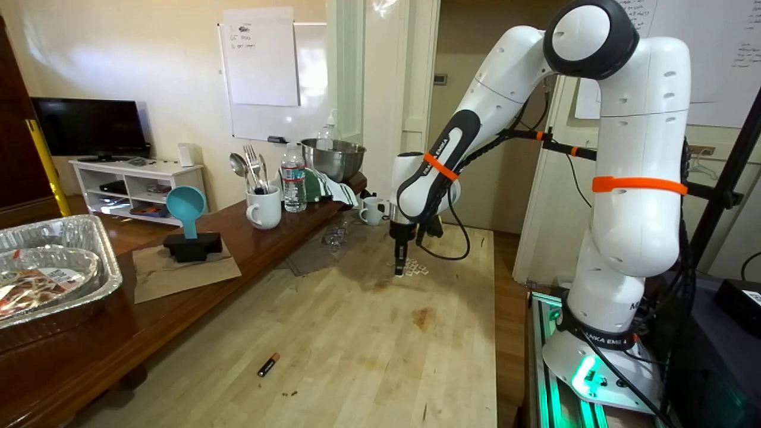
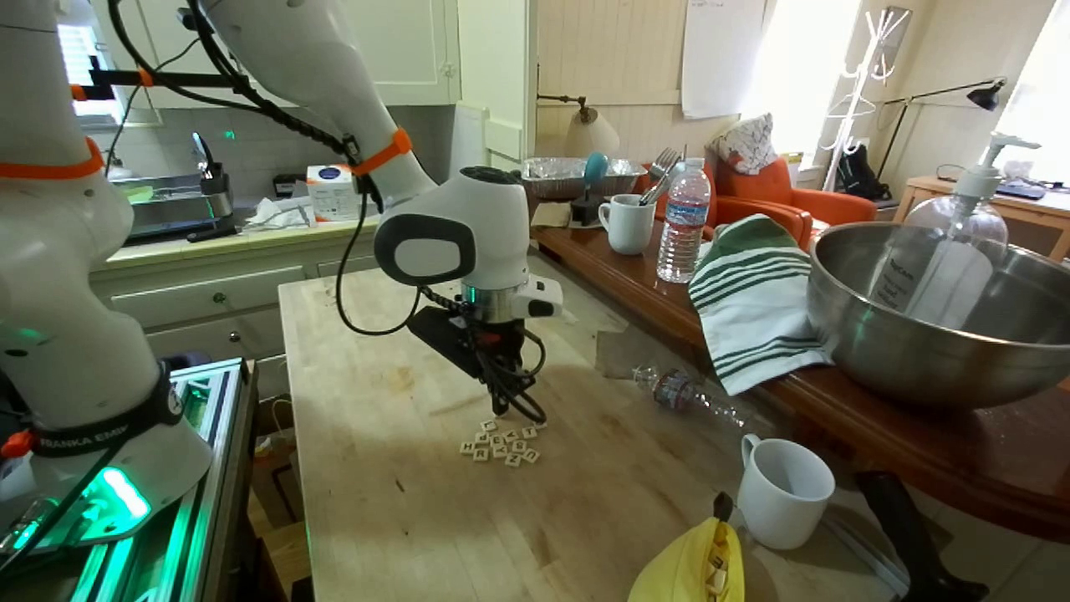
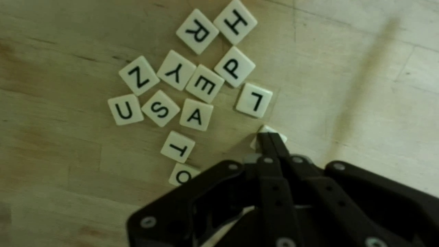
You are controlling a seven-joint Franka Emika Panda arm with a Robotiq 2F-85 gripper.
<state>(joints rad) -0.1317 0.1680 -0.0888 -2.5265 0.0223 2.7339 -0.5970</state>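
My gripper (image 3: 269,134) points down at the wooden table with its two black fingertips pressed together and nothing between them. Right under the tips lies a cream letter tile (image 3: 267,129), mostly covered, so its letter is hidden; whether the tips touch it I cannot tell. Closest to that one is the L tile (image 3: 254,100). Several more tiles spread beyond, among them the P tile (image 3: 235,67), the A tile (image 3: 196,114) and the T tile (image 3: 177,146). An O tile (image 3: 183,174) is partly hidden by the gripper's linkage. In both exterior views the gripper (image 1: 399,273) stands at the tile cluster (image 2: 499,451).
A crumpled plastic bottle (image 2: 681,393), a white mug (image 2: 786,493) and a yellow pouch (image 2: 694,564) lie or stand on the table. A battery (image 1: 268,364) lies farther off. Along the raised wooden ledge stand a steel bowl (image 2: 945,359), a full bottle (image 1: 293,181) and a cutlery mug (image 1: 264,208).
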